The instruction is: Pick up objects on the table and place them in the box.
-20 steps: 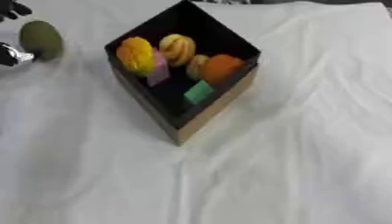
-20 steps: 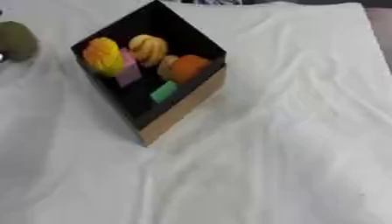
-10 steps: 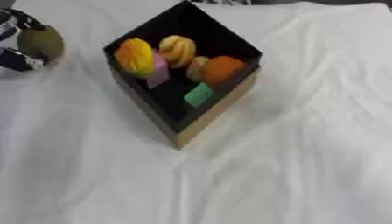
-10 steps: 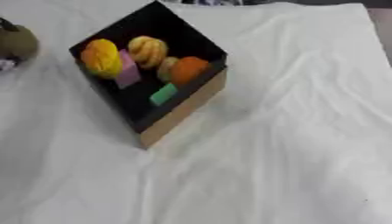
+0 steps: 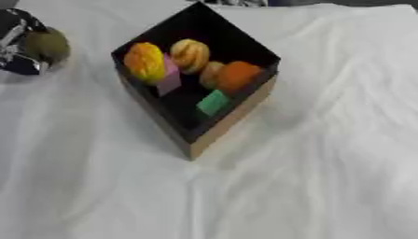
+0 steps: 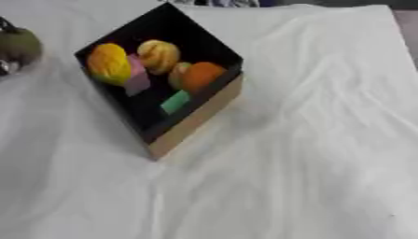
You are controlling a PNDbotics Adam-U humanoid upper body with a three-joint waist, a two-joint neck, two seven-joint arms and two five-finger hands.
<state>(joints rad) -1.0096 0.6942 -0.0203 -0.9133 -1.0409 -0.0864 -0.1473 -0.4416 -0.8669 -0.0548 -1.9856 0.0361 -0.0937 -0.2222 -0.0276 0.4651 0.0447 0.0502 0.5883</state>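
Note:
An open black box with a tan outer wall (image 5: 233,119) stands corner-on in the upper middle of the white cloth. Inside lie a yellow-orange fruit (image 5: 145,61), a pink block (image 5: 170,80), a striped yellow round thing (image 5: 190,53), an orange ball (image 5: 238,75) and a green block (image 5: 214,102). At the far left edge, an olive-green oval fruit (image 5: 49,44) sits on the cloth. My left hand (image 5: 18,44) is against its left side, with black fingers curled round it. Part of the hand is cut off by the view's edge. My right hand shows in no view.
A wrinkled white cloth (image 5: 310,177) covers the whole table, with folds running from the box toward the front. Dark shapes (image 5: 237,2) lie beyond the far edge of the table.
My left hand has closed in on the olive-green fruit from the left and now wraps it. The fruit has barely shifted. The box and its contents have stayed put.

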